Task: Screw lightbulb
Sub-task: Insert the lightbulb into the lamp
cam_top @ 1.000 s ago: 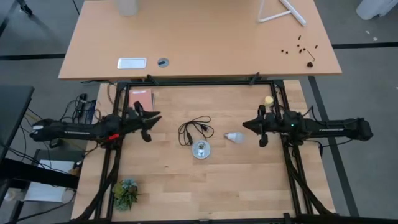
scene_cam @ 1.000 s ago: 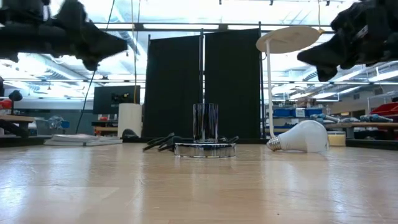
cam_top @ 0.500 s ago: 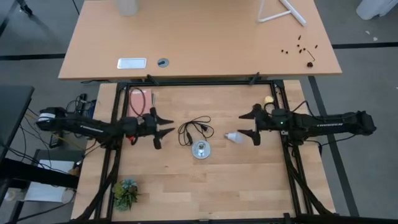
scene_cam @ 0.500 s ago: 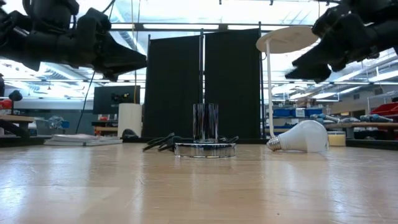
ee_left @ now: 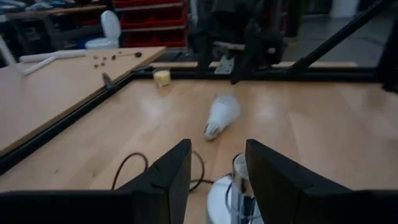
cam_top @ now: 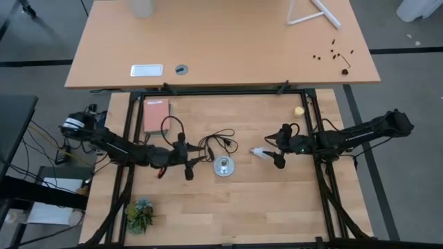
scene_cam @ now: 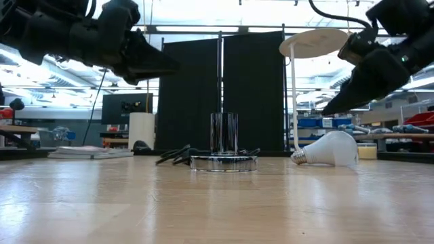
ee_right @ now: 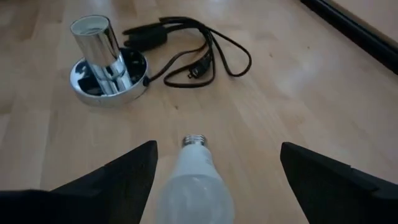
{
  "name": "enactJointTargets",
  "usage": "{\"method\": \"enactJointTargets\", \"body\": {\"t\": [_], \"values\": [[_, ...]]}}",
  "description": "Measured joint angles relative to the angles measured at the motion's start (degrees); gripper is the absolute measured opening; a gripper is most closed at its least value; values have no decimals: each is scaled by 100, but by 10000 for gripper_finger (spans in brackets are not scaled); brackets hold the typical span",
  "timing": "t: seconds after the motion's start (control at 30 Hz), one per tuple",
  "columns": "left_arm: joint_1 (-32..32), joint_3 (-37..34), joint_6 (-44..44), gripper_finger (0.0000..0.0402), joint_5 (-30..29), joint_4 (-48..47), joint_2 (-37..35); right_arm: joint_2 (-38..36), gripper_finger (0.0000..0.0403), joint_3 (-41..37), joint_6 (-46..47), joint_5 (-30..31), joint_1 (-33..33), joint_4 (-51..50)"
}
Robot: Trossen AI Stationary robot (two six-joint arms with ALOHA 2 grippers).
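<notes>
left claw — parted, low | right claw — spread wide, low

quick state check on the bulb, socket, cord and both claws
lightbulb: lying on its side on the table, not held, screw base toward the socket
socket: upright, empty
black cord: loose, unplugged
right claw: open, fingers either side of the lightbulb
left claw: open, holding nothing, near the socket

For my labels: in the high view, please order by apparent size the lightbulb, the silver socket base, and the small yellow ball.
1. silver socket base
2. lightbulb, only slightly smaller
3. yellow ball, clearly smallest
</notes>
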Motion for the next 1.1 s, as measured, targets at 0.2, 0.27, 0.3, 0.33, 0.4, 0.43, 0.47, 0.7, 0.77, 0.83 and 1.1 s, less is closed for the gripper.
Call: {"method": "enactJointTargets", "body": {"t": [0.2, 0.27, 0.3, 0.33, 0.4, 0.43, 0.47, 0.7, 0.77, 0.83, 1.1], "values": [[-112, 8, -283, 158, -136, 346, 548, 205, 348, -856, 268, 25, 59, 1505], [-114, 10, -450, 157, -134, 439, 737, 272, 348, -970, 303, 27, 59, 1761], [-112, 10, -561, 157, -135, 485, 853, 310, 348, -1007, 305, 27, 65, 1856], [-112, 10, -632, 157, -136, 546, 959, 355, 348, -1032, 309, 25, 71, 1922], [-112, 10, -731, 157, -137, 657, 1147, 477, 348, -1044, 310, 27, 76, 1998], [-112, 10, -741, 157, -152, 788, 1264, 540, 348, -1044, 310, 26, 76, 2001], [-112, 11, -754, 157, -206, 914, 1377, 618, 348, -1044, 310, 27, 76, 2010], [-129, 18, -807, 178, -86, 1473, 1943, 1369, 348, -1044, 134, 27, 76, 2718], [-129, 82, -800, 195, 148, 1583, 2100, 1581, 348, -1044, 53, 27, 74, 2976], [-129, 203, -794, 215, 340, 1592, 2271, 1786, 348, -1044, 16, 27, 71, 3155], [-120, 810, -516, 274, 225, 1580, 3124, 2580, 348, -1051, 47, 27, 26, 3675]]}}
